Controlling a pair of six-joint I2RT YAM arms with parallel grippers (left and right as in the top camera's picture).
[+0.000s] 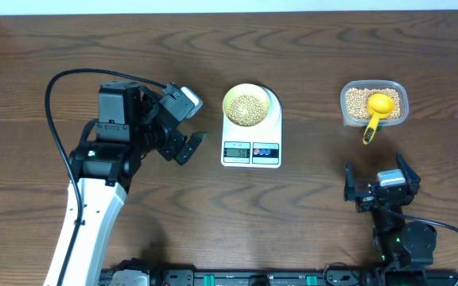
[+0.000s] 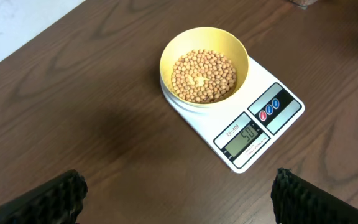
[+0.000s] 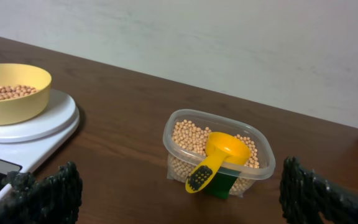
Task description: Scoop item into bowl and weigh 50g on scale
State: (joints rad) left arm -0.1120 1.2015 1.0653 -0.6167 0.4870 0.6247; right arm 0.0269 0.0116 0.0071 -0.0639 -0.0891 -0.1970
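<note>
Left hand (image 1: 191,148), centre-left of frame, jaws apart and empty; right hand (image 1: 376,181), lower right, likewise. Both stand clear of the scale (image 1: 272,127), upper centre, presumably so nothing loads it. Beans (image 2: 204,76) lie in the bowl (image 2: 166,62) on it; display (image 2: 247,135) appears to read 50.

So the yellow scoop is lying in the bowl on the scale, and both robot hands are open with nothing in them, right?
Not quite. The yellow scoop is not in the bowl on the scale; it lies in the clear tub of beans, as the right wrist view shows. The rest holds: the left gripper and the right gripper are open and empty.
</note>
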